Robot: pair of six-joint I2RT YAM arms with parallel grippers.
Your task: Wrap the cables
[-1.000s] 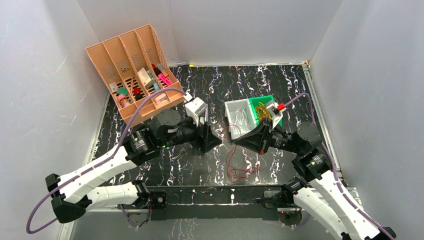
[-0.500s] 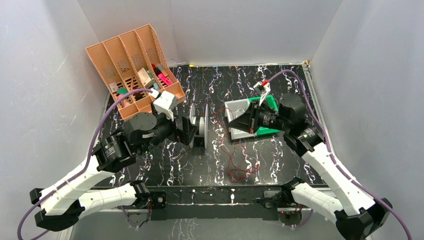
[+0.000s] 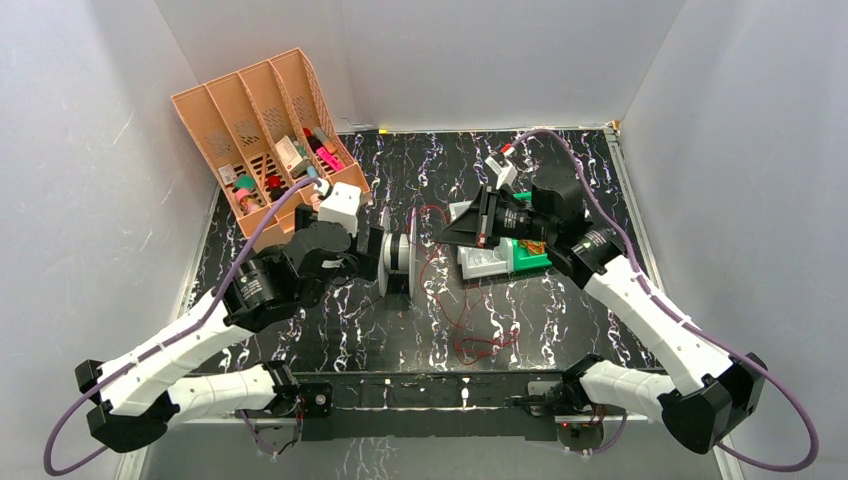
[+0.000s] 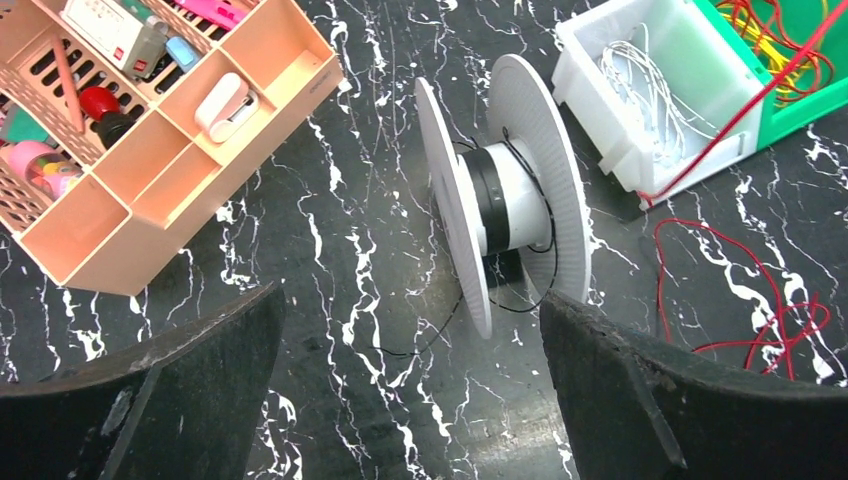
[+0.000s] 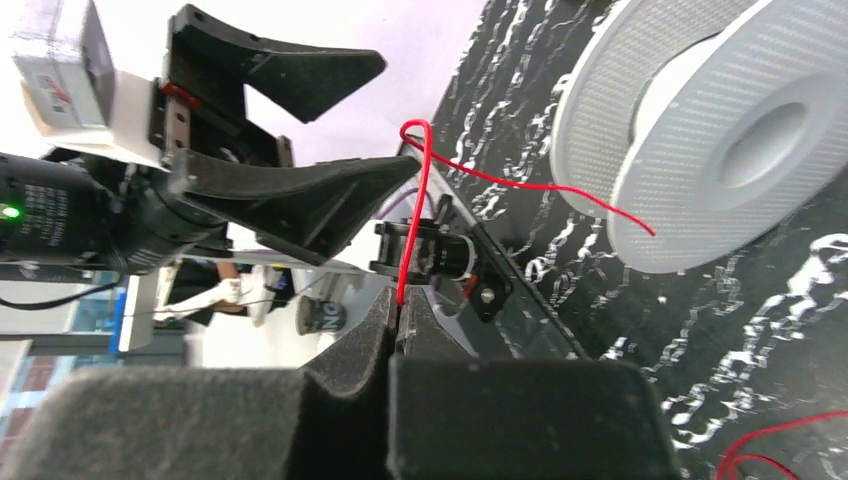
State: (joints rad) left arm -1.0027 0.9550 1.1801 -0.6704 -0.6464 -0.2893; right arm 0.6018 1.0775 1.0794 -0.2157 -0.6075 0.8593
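The cable is a thin red wire: a loose tangle (image 3: 478,345) lies on the black marbled table, and one strand rises from it to my right gripper (image 3: 438,238). That gripper is shut on the wire (image 5: 424,190), which loops above the fingertips and runs toward a white spool (image 5: 720,140). The spool (image 3: 398,262) stands on its edge with thin black wire round its hub (image 4: 510,200). My left gripper (image 3: 376,256) is open and empty just left of the spool; its fingers (image 4: 190,360) stand wide apart. The red tangle also shows in the left wrist view (image 4: 785,325).
An orange divided organiser (image 3: 265,125) with small items leans at the back left, close to the left wrist. A white bin (image 4: 650,95) holding white wire and a green bin (image 4: 800,105) holding yellow wire sit right of the spool, under the right arm.
My right gripper has risen and moved left toward the spool, drawing the red strand up with it. My left gripper has pulled back left and opened, leaving the spool uncovered.
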